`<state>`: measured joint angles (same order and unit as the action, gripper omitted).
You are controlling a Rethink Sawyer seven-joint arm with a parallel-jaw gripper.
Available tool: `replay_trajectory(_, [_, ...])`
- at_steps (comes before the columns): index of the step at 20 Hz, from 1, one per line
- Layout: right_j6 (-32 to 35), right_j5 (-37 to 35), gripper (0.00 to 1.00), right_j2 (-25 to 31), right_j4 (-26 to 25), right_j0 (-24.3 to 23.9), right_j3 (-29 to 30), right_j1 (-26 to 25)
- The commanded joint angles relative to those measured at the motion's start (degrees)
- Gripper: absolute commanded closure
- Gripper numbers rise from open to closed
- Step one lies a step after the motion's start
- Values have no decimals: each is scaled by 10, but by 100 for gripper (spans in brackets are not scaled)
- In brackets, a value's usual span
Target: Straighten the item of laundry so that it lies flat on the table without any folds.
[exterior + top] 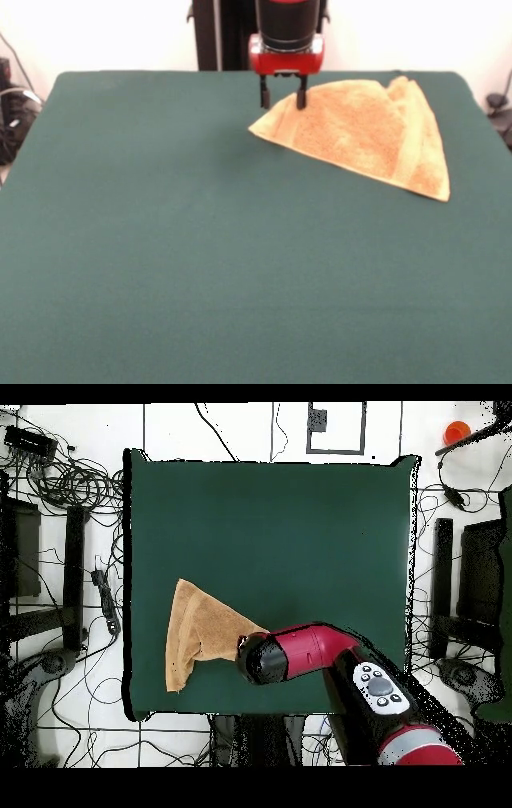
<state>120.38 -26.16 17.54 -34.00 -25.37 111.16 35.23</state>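
Note:
The item of laundry (368, 132) is a golden tan-orange towel folded into a triangle at the far right of the table (200, 256). Its left corner points toward the table's middle. My gripper (282, 100) hangs open just above that left corner, one finger over the cloth and the other over the bare green beside it. Nothing is held between the fingers. In the overhead view the towel (200, 629) lies near the table's left edge, and the red arm (310, 652) covers its pointed corner and hides the gripper.
The green table (280, 534) stretches wide on the side of the towel away from the edge. Cables and stands (70, 484) ring the table on the floor. An orange object (456, 431) sits off the table at one corner.

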Motion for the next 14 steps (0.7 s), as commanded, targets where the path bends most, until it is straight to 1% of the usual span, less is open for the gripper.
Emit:
replay_trajectory(1, [18, -24, 0, 39, 32, 32, 28, -15])
replay_trajectory(11, [7, -27, 0, 41, 32, 36, 28, -14])
replay_trajectory(14, [13, -27, 0, 38, 35, 40, 29, -12])
